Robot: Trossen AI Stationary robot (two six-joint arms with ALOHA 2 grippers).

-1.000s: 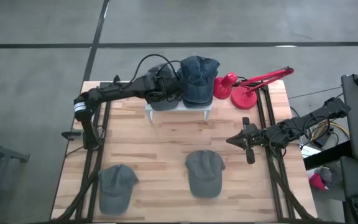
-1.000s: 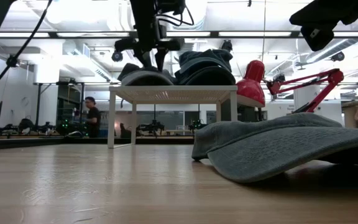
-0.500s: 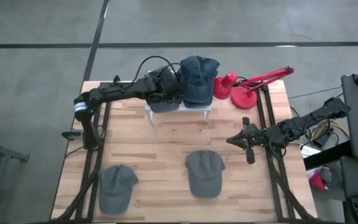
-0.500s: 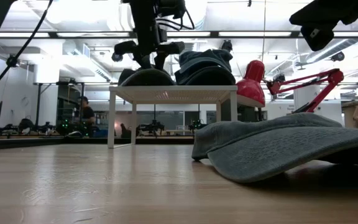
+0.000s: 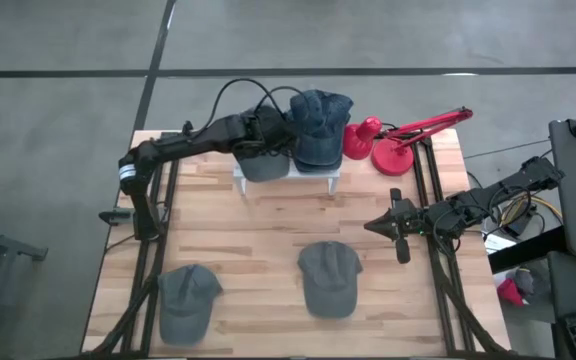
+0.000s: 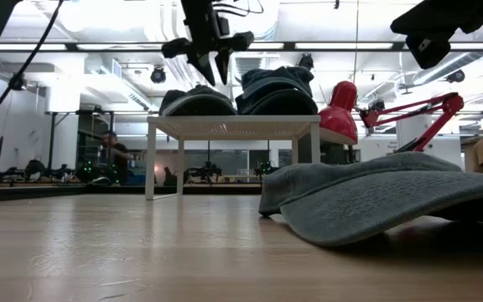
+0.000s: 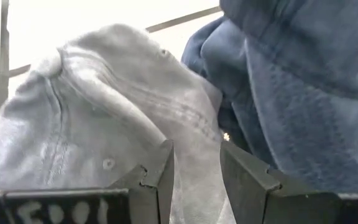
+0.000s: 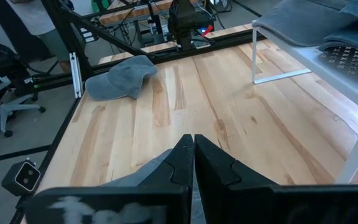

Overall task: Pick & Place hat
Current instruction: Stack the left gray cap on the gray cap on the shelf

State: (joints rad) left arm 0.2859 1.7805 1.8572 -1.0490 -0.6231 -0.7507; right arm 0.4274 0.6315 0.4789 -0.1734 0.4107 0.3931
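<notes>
A grey cap [image 5: 258, 162] lies crown up on the white stand [image 5: 313, 175] at the table's far side, next to a blue cap [image 5: 318, 128]. My left gripper [image 6: 210, 71] hangs open just above the grey cap [image 6: 198, 101], clear of it. In the left wrist view the grey cap [image 7: 98, 118] lies below my open left gripper [image 7: 194, 168]. My right gripper [image 5: 398, 235] is shut and empty above the table's right side. Two more grey caps lie on the table, one near the middle front [image 5: 328, 278] and one at the front left [image 5: 186, 298].
A red desk lamp [image 5: 388, 140] stands right of the stand at the far edge. Black rails run along the table's left and right sides. People show in the room beyond the table in the low view.
My left gripper has opened and let go of the grey cap, then gone up, clear of it. The grey cap stays on the stand beside the blue cap.
</notes>
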